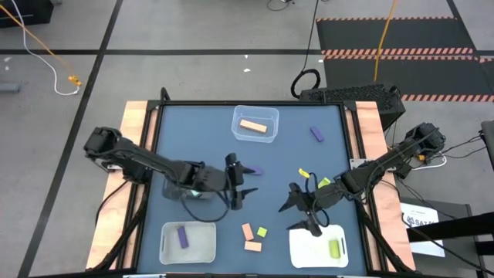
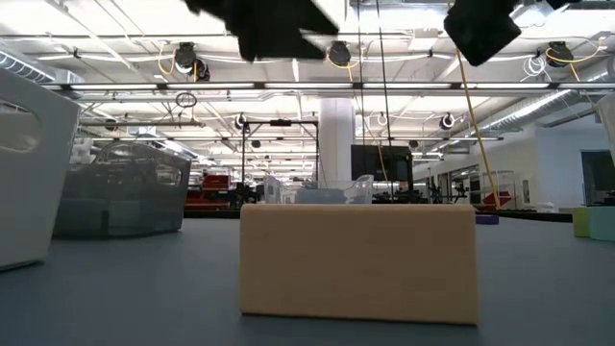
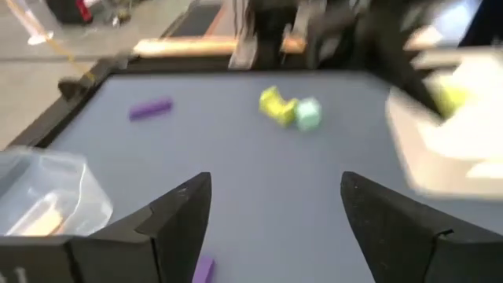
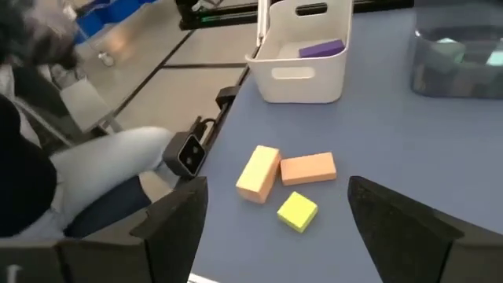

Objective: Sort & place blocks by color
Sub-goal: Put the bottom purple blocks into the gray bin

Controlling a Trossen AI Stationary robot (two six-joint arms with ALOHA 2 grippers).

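Note:
My left gripper (image 1: 245,181) (image 3: 275,196) hangs open over the table's middle. A small purple block (image 1: 255,171) (image 3: 203,270) lies on the table just beside one of its fingers. My right gripper (image 1: 297,216) (image 4: 275,196) stands open toward the near right. It faces two pale orange blocks (image 4: 258,173) (image 4: 308,168) and a yellow-green cube (image 4: 297,211) lying on the table near its front edge. Past the left gripper lie a purple bar (image 3: 150,109), a yellow-green block (image 3: 273,104) and a teal block (image 3: 307,114).
A clear bin (image 1: 272,131) with an orange block stands at the far middle. A white bin (image 1: 166,245) at the near left holds a purple block, and a white bin (image 1: 302,251) at the near right holds a yellow-green one. A dark see-through bin (image 4: 460,63) holds teal blocks.

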